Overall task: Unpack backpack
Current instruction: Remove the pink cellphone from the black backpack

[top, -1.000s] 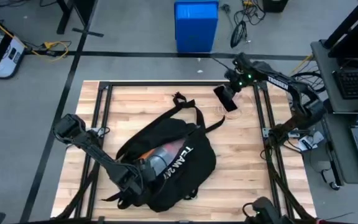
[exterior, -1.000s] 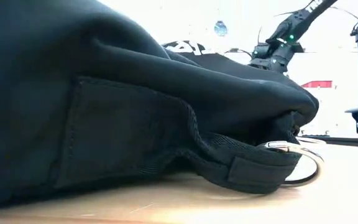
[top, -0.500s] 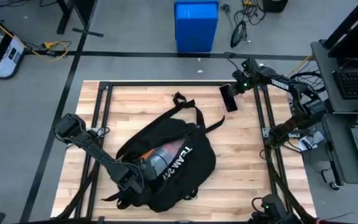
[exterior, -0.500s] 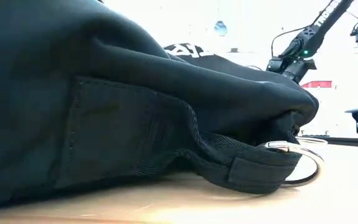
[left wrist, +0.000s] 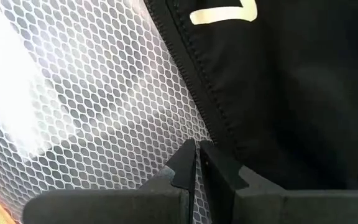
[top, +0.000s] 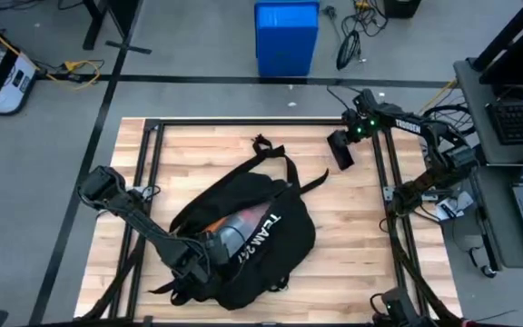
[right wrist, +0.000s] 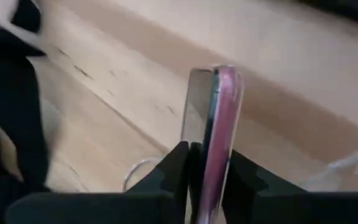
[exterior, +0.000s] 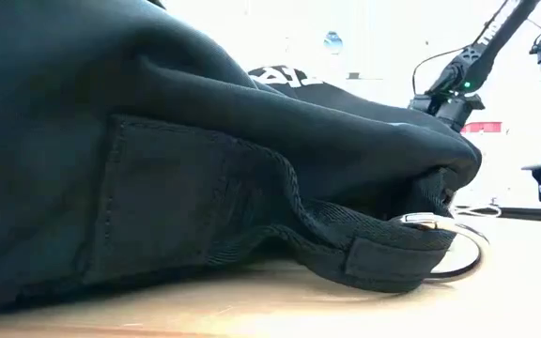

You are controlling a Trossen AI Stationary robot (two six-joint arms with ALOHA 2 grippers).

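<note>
While the backpack [top: 243, 238] lies mid-table, my left claw [top: 205, 247] sits at its open mouth, fingers pressed together on a thin fold of white mesh [left wrist: 86, 106], with the zipper edge [left wrist: 194, 74] just beside them. Well apart from the backpack, my right claw [top: 342, 151] hangs above the table [top: 370, 227] near its far right corner, clamped on a pink-edged phone [right wrist: 213, 149] held on edge.
</note>
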